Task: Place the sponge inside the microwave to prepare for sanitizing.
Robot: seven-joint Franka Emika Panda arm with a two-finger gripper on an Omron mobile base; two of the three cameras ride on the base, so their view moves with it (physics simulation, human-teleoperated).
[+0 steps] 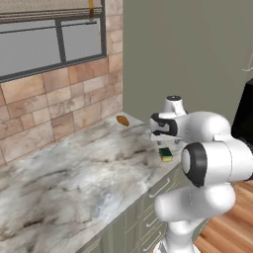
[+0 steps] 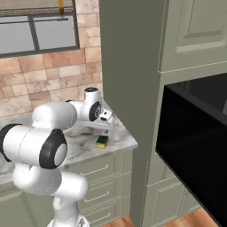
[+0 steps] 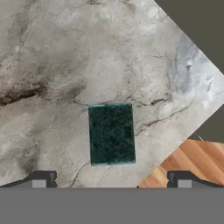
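Gripper (image 3: 111,183) is hanging wide open, holding nothing, above the sponge (image 3: 111,134), which is lying flat, green side up, on the marble counter (image 3: 52,57) near its front corner, floor showing at 4 o'clock. Judging it light, soft, compressible (yellow body below): take across the shorter sides, squeezing gently.

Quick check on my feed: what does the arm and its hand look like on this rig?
The arm is glossy white, built of rounded, bulbous segments with black rings at the joints. No cables can be seen on it, but there are dark markings on the base and near the wrist. The hand ends in two small dark, blocky fingertips, each with a lighter grey pad face.
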